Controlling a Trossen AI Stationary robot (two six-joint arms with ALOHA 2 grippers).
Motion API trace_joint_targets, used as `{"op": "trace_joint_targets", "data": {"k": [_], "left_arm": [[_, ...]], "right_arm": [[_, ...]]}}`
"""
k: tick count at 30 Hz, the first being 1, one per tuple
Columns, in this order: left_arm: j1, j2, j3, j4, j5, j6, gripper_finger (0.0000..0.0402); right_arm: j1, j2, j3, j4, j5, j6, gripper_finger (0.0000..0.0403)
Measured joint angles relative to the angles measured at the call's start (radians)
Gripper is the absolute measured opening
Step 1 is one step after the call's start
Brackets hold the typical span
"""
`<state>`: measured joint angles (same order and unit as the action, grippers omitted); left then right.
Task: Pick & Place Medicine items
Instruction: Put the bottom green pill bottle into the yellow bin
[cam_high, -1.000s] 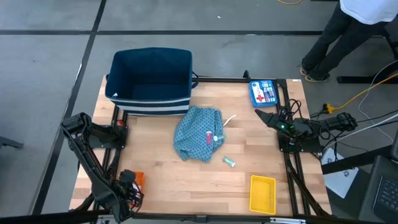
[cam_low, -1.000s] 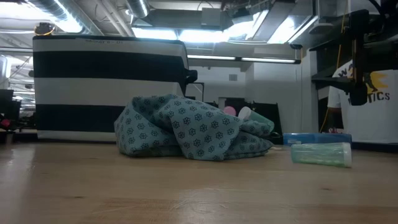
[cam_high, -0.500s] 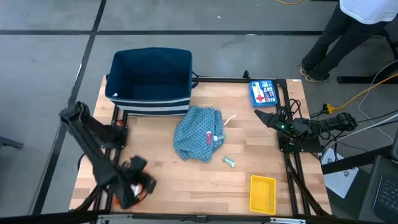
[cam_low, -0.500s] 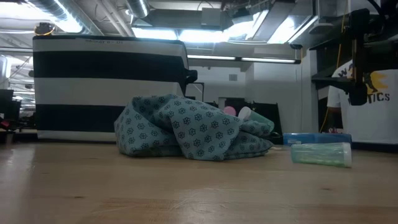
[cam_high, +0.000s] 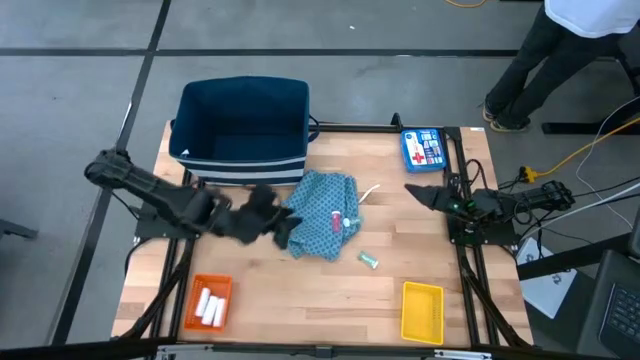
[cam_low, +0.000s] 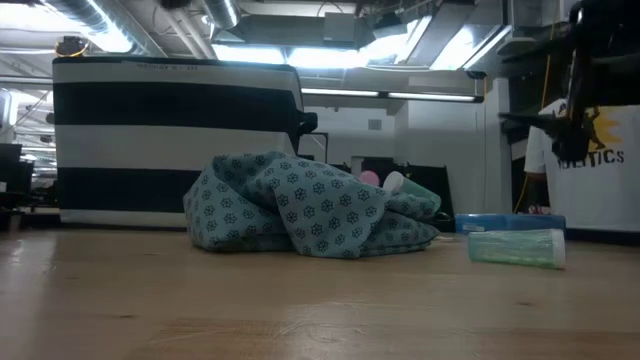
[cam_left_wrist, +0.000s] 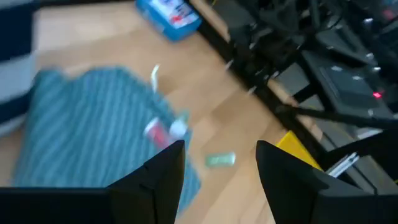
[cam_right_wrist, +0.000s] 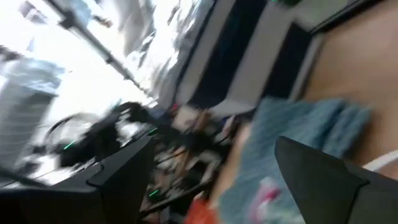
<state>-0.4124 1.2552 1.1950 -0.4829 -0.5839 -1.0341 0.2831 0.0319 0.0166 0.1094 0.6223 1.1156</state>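
Left gripper (cam_high: 278, 222) open, empty, hovering at teal cloth's (cam_high: 318, 215) edge. You see pink-red piece (cam_left_wrist: 155, 132) on cloth just ahead, pale green piece (cam_high: 369, 260) beyond on bare wood, white tubes (cam_high: 210, 306) in orange tray (cam_high: 192, 298) behind. Right gripper (cam_high: 416, 191) open, well apart.

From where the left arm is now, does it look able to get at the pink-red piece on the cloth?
Probably yes. The left end effector is open and empty at the cloth's left edge, and the pink-red piece lies exposed on top of the cloth, with nothing covering it.
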Motion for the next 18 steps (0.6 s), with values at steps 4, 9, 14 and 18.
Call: {"op": "trace_joint_targets", "data": {"k": [4, 9, 14, 18], "left_arm": [[0.13, 0.06, 0.0, 0.16, 0.121, 0.128, 0.0194], [0.235, 0.153, 0.0, 0.353, 0.247, 0.202, 0.0194], [0.271, 0.226, 0.0, 0.446, 0.302, 0.236, 0.0194], [0.271, 0.25, 0.0, 0.448, 0.295, 0.226, 0.0194]], "right_arm": [[0.0, 0.0, 0.0, 0.11, -0.063, -0.005, 0.0334], [-0.001, 0.0, 0.0, 0.183, 0.001, -0.113, 0.0334], [-0.001, 0.0, 0.0, 0.187, 0.111, -0.207, 0.0334], [-0.001, 0.0, 0.0, 0.253, 0.003, -0.117, 0.0334]]}}
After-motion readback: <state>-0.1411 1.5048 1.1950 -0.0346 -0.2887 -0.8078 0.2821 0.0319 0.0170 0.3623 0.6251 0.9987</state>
